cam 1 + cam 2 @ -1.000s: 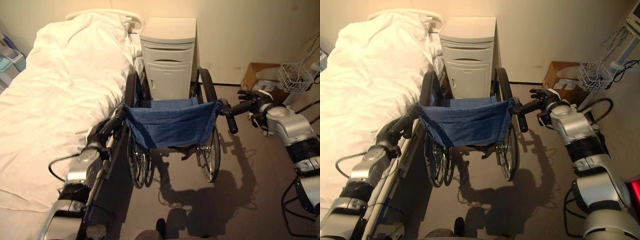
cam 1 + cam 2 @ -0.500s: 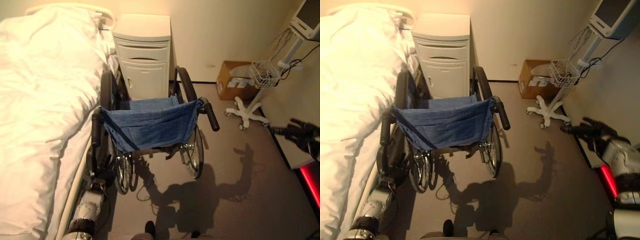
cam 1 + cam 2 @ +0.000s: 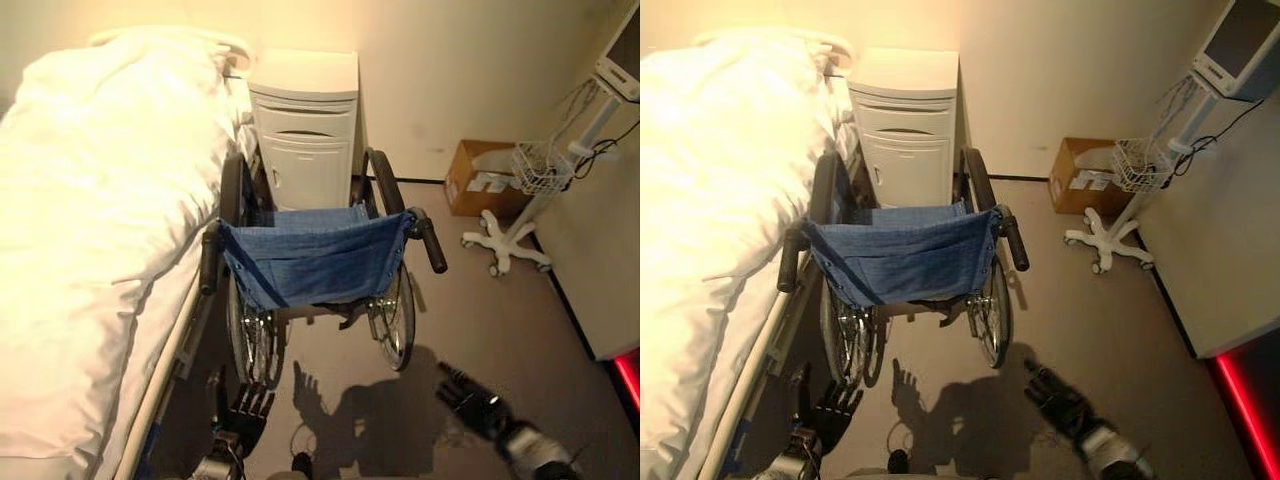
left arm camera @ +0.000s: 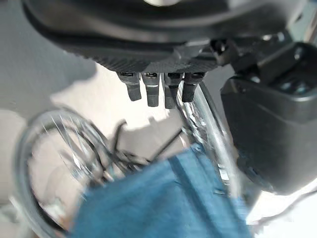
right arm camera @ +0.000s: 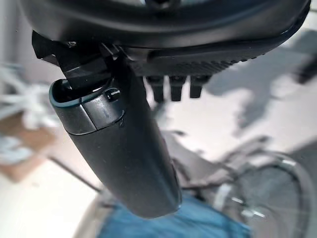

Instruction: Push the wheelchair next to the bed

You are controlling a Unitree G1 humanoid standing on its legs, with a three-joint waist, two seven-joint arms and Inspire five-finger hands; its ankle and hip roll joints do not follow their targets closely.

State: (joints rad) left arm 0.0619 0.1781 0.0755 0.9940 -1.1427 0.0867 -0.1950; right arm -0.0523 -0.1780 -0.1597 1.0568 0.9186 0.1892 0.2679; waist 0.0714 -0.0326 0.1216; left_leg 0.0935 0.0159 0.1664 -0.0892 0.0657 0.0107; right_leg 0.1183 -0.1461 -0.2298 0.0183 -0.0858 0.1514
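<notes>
The wheelchair with a blue cloth backrest stands close against the side of the bed, facing a white bedside cabinet. Its black push handles are free. My left hand is low behind the left wheel, fingers straight and apart from the chair. My right hand hovers low over the floor behind the right wheel, open, with nothing in it. The blue cloth and a wheel show past the left hand; the right wrist view shows the thumb and the chair beyond.
A white duvet covers the bed. A cardboard box sits by the far wall. A white rolling stand with a wire basket and a monitor stands at the right, beside a pale wall or unit.
Both hands have let go of the push handles and dropped low behind the chair. The camera has shifted; the wheelchair stays by the bed.
</notes>
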